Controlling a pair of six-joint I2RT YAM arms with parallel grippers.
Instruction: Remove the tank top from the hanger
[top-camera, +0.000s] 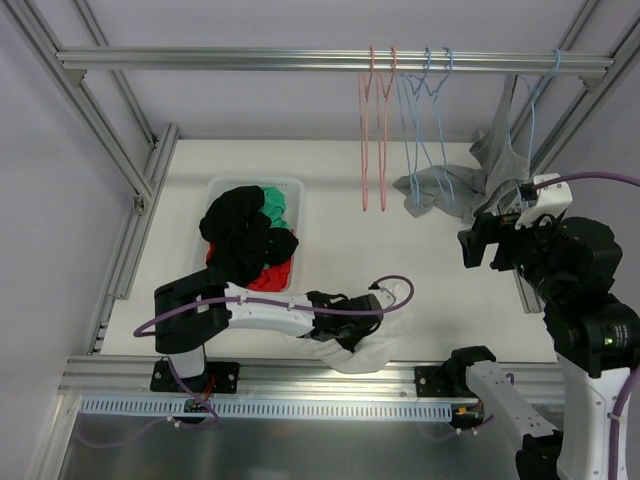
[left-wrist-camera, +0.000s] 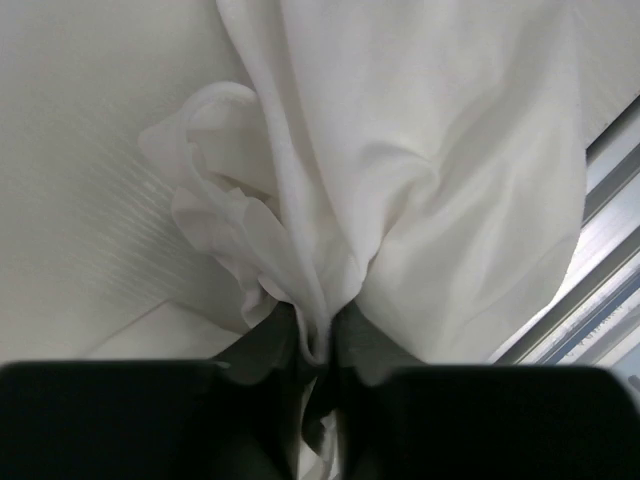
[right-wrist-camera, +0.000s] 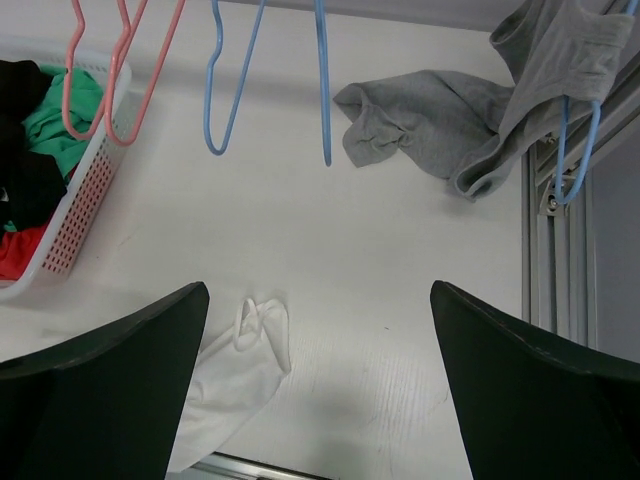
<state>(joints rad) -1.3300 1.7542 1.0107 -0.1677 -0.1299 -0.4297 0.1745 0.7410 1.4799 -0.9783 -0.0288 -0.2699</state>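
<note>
A grey tank top (top-camera: 495, 150) hangs on a blue hanger (top-camera: 540, 85) at the far right of the rail, and its lower part lies bunched on the table. It also shows in the right wrist view (right-wrist-camera: 560, 60) with that hanger (right-wrist-camera: 580, 150). My right gripper (top-camera: 470, 247) is open and empty (right-wrist-camera: 318, 290), held in the air in front of it. My left gripper (top-camera: 378, 305) is shut on a white tank top (top-camera: 365, 345) near the table's front edge. The cloth is pinched between the fingers (left-wrist-camera: 318, 345) and spreads beyond them (left-wrist-camera: 430, 200).
A white basket (top-camera: 215, 190) with black, green and red clothes stands at the left. Two pink hangers (top-camera: 375, 130) and two empty blue hangers (top-camera: 425, 120) hang from the rail (top-camera: 300, 60). Aluminium frame rails run along the table's right edge (right-wrist-camera: 545, 260) and front edge.
</note>
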